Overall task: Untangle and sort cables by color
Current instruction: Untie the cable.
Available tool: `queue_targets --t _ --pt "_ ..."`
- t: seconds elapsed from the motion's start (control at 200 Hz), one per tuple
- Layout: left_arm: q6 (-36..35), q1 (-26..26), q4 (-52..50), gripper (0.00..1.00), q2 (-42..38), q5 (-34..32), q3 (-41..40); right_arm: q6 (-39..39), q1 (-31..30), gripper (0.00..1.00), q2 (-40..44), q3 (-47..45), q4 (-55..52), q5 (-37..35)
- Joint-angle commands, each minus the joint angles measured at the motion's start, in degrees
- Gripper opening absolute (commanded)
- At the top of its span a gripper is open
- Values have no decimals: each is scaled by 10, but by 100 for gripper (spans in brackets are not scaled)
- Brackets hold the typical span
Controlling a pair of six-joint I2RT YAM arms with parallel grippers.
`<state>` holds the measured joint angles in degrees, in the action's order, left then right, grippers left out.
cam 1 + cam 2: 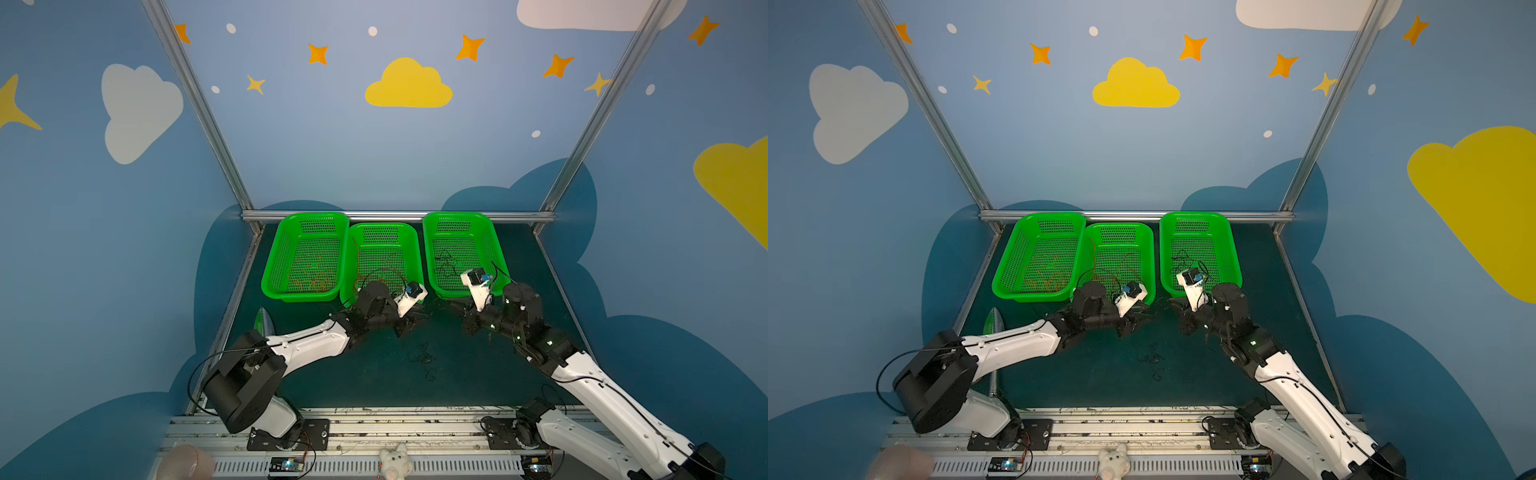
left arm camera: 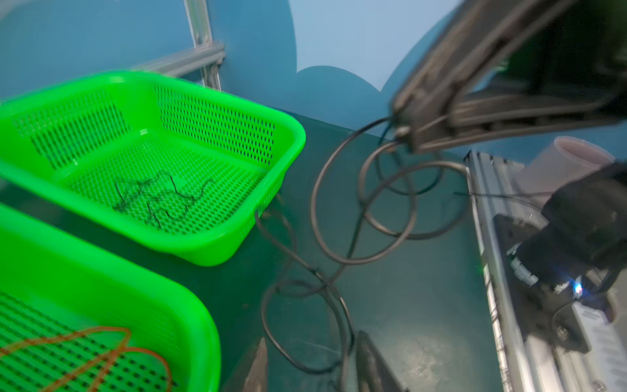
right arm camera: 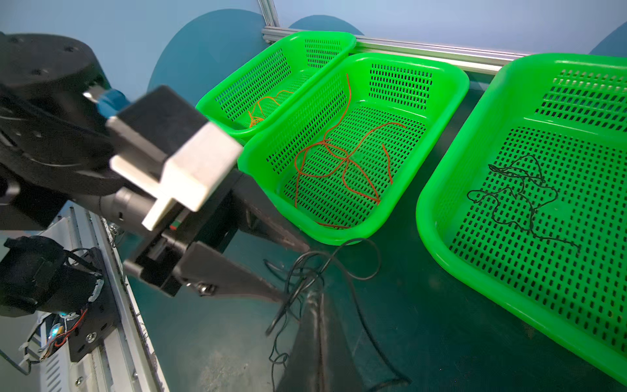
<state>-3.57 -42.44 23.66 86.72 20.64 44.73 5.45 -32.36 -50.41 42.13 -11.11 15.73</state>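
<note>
Right wrist view showed the left end effector [image 3: 293, 275] with its jaws apart, a tangle of black cable [image 3: 307, 271] at their tips on the dark desk [image 3: 424, 322]. Left wrist view showed the right end effector [image 2: 402, 132] pinched together on that black cable, whose loops hung from its tip to the desk. Just beyond stood three green baskets: the right basket [image 3: 441, 237] held black cables [image 3: 524, 185], the middle basket [image 3: 339, 237] red cables [image 3: 346, 159], the left basket [image 3: 325, 34] orange cables [image 3: 268, 101]. In a top view, more black strands [image 1: 422, 357] lay nearer the arm bases. A white label [image 2: 597, 325] by the rail was too blurred to read.
</note>
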Motion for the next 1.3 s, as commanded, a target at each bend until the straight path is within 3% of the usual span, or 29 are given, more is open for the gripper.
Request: queue_targets --t 0.0,0.16,0.576,0.961,1.297 --pt "16 0 37 23 -1 -20 -2 7 3 0 17 19 8 -14" --pt "6 0 20 3 -22 -32 -13 15 13 0 32 22 5 -51" --pt "-23 0 -94 3 -152 -99 -64 61 92 0 43 10 -21 -101" --pt "-97 2 -212 3 -299 -134 -89 91 179 0 23 17 -85 -135" --pt "-126 34 -258 3 -351 -181 -87 112 254 0 38 10 -106 -142"
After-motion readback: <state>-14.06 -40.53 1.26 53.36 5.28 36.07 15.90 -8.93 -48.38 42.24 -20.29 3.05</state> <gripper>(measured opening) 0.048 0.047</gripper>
